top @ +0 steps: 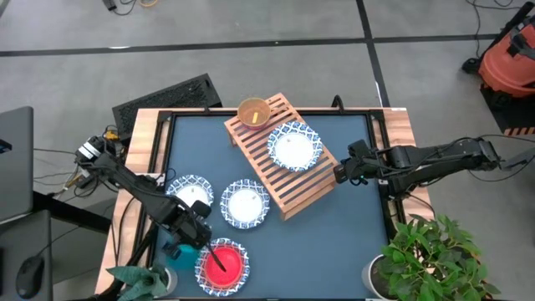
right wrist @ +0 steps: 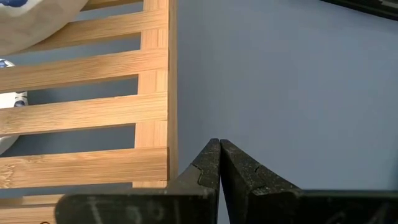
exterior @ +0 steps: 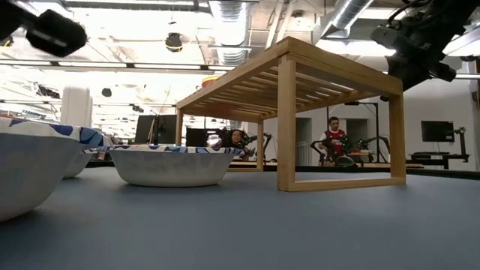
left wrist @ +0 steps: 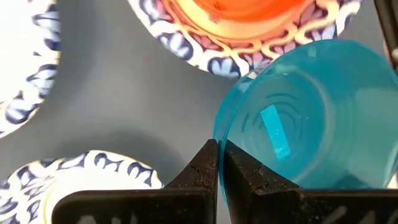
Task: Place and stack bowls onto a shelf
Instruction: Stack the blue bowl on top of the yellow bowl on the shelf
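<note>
A: Where's the light-wood slatted shelf (top: 284, 155)?

B: Far centre of the table, carrying a yellow plastic bowl (top: 253, 112) and a white blue-rimmed dish (top: 293, 147).

A: And the left gripper (left wrist: 217, 163)?

B: Fingers together, holding the teal plastic bowl (left wrist: 311, 118) by its rim; only its wrist view shows that closely. A red bowl (top: 222, 261) sits in the near patterned dish (top: 203, 266).

A: Right gripper (right wrist: 219, 160)?

B: Closed, empty, over the shelf's right edge.

- The high view looks straight down from above on the whole blue table (top: 334, 226) and both arms.
- The low view sits at table height, looking across into the room, very close to a white dish (exterior: 171, 163).
- The left wrist view looks closely down past its fingers at a teal bowl (left wrist: 311, 134).
- The right wrist view is close above the wooden shelf (right wrist: 93, 112), which the high view (top: 280, 159) and low view also show.
</note>
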Motion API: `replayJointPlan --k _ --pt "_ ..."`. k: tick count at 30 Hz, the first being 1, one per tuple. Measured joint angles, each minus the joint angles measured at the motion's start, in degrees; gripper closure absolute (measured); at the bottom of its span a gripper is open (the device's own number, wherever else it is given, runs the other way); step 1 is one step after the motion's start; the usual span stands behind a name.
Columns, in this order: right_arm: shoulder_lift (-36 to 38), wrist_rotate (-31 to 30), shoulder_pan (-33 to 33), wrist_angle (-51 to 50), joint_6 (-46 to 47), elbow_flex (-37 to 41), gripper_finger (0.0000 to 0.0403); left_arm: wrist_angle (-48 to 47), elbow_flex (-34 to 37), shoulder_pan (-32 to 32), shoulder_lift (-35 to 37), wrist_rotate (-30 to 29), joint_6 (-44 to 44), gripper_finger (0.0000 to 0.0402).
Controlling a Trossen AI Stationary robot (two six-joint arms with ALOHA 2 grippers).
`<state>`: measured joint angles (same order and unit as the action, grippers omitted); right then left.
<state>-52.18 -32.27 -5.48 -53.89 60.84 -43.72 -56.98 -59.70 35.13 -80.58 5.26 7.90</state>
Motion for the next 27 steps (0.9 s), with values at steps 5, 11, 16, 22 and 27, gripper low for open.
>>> replayJointPlan --k 5,11,16,22,27 --pt "0.0 -0.05 0.0 0.0 -0.04 0.0 0.0367 -3.1 -4.24 -1.65 0.0 -1.24 2.52 0.0401" --pt "0.0 -0.14 0.0 0.0 -0.04 0.0 0.0367 -8.69 -9.57 -6.46 0.0 -3.54 6.28 0.0401" --pt "0.0 -0.16 0.0 0.0 -0.03 0.0 0.0367 -11.04 -14.06 -12.08 0.02 -4.85 11.4 0.0401" --pt "0.0 0.23 0.0 0.0 0.02 0.0 0.0367 -11.29 -20.83 -20.53 0.02 -7.6 18.88 0.0401" --pt "0.0 0.29 0.0 0.0 0.14 0.0 0.0367 -11.4 -28.8 -28.74 0.02 -12.72 25.77 0.0401"
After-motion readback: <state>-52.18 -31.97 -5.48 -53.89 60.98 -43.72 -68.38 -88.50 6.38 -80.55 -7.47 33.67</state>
